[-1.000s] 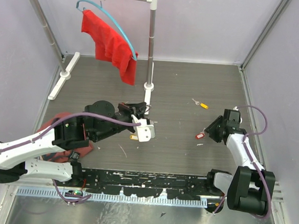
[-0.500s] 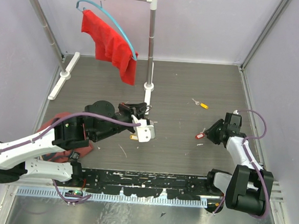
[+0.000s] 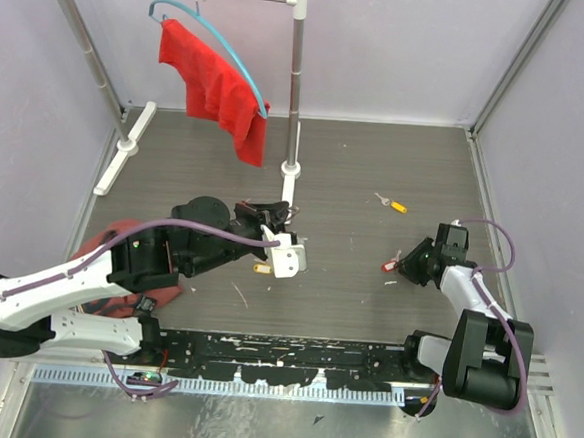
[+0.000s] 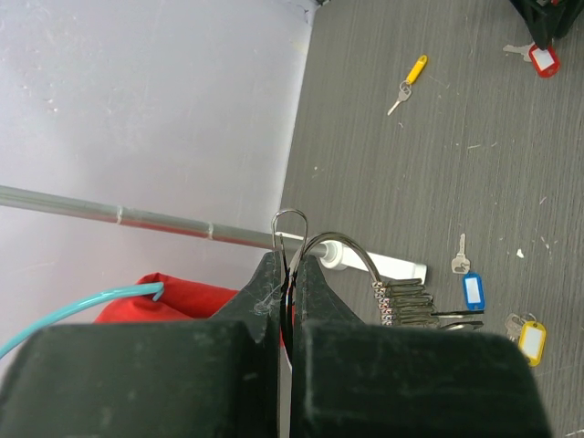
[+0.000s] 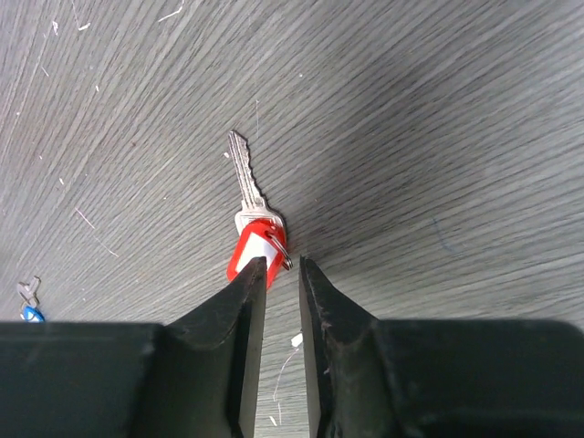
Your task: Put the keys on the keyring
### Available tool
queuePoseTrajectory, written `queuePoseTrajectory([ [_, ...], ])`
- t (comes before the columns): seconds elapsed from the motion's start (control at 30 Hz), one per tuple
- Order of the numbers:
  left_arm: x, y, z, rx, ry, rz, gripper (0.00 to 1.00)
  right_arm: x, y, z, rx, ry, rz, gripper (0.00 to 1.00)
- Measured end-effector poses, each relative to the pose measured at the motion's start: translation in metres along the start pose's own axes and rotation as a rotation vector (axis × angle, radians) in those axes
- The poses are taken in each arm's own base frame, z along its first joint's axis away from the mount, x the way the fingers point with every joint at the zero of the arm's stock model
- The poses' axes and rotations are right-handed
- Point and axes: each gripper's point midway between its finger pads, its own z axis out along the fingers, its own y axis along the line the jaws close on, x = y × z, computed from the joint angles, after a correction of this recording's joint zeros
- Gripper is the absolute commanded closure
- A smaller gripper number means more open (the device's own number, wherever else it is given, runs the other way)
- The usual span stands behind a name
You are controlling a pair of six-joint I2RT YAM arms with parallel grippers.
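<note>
On the grey tabletop [image 3: 377, 155] seen from above, two rack posts are standing left of centre, their white feet [image 3: 288, 187] pointing toward the arms. Walls are closing the table at the back and at both sides, and right of the posts a broad stretch of bare tabletop is running to the right wall. One red cloth [image 3: 216, 88] is hanging on one blue hanger [image 3: 233, 60] just left of the right post. The left gripper [image 3: 277, 216] is hovering at the near end of the right post's foot, holding the keyring [image 3: 284, 214]. Two loose keys are lying right of the posts: one yellow-handled key [image 3: 394, 205], and nearer the arms one red-tagged key [image 3: 390, 266] with the right gripper [image 3: 401, 267] just beside it. In the left wrist view, the fingers [image 4: 265, 292] are pressing together, pinching the keyring's thin wire, whose loop is poking out above them in front of the right post. Beyond the post's base the keyring's metal clips are hanging side by side, too tightly packed to count, with one blue-tagged key [image 4: 472, 290] and one yellow tag [image 4: 529, 336] beside them. In the right wrist view, the posts are lying outside the frame. The fingers are standing a narrow gap apart over the tag end of the red-tagged key, which is lying flat with its blade pointing away. Whether they are touching the tag, I cannot tell.
</note>
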Motion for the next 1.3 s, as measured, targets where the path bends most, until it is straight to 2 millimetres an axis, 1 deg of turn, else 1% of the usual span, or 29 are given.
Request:
queuePoseTrajectory([
  [0.1,0.001,-0.001,0.001,0.002,0.003,0.001,1.00,0.000,0.000,0.001,-0.004,-0.001,-0.001,0.80],
  [0.33,0.003,-0.001,0.004,0.005,0.011,0.002,1.00,-0.002,0.001,0.001,-0.007,-0.007,-0.006,0.99],
  [0.53,0.003,-0.002,0.007,0.004,0.013,0.001,1.00,-0.005,0.002,-0.002,-0.011,-0.028,-0.026,0.99],
  [0.7,0.003,-0.001,0.008,-0.001,0.013,-0.001,1.00,-0.010,0.005,-0.009,-0.019,-0.048,-0.052,0.99],
  [0.77,0.003,-0.001,0.008,-0.001,0.014,-0.001,1.00,-0.016,0.010,-0.016,-0.026,-0.058,-0.072,0.99],
  [0.83,0.004,0.000,0.008,-0.001,0.014,-0.001,1.00,-0.024,0.020,-0.023,-0.047,-0.072,-0.101,0.99],
  [0.93,0.004,0.000,0.008,0.000,0.014,-0.001,1.00,-0.038,0.044,-0.039,-0.117,-0.094,-0.174,0.99],
  [1.0,0.004,0.000,0.008,0.001,0.012,-0.001,1.00,-0.046,0.066,-0.052,-0.168,-0.114,-0.246,0.99],
  [1.07,0.003,-0.001,0.009,0.005,0.007,-0.001,1.00,-0.047,0.090,-0.064,-0.223,-0.127,-0.329,0.99],
  [1.13,0.001,-0.002,0.009,0.013,-0.002,-0.001,1.00,-0.038,0.125,-0.080,-0.312,-0.134,-0.457,0.99],
  [1.2,-0.001,-0.004,0.009,0.025,-0.019,0.002,1.00,-0.021,0.163,-0.101,-0.439,-0.150,-0.599,0.99],
  [1.23,-0.003,-0.005,0.009,0.031,-0.028,0.005,1.00,-0.013,0.177,-0.111,-0.494,-0.163,-0.651,0.99],
  [1.27,-0.005,-0.005,0.008,0.037,-0.040,0.006,1.00,-0.001,0.194,-0.126,-0.572,-0.184,-0.722,0.99],
  [1.3,-0.007,-0.005,0.007,0.041,-0.053,0.008,1.00,0.007,0.204,-0.137,-0.622,-0.200,-0.763,0.99],
])
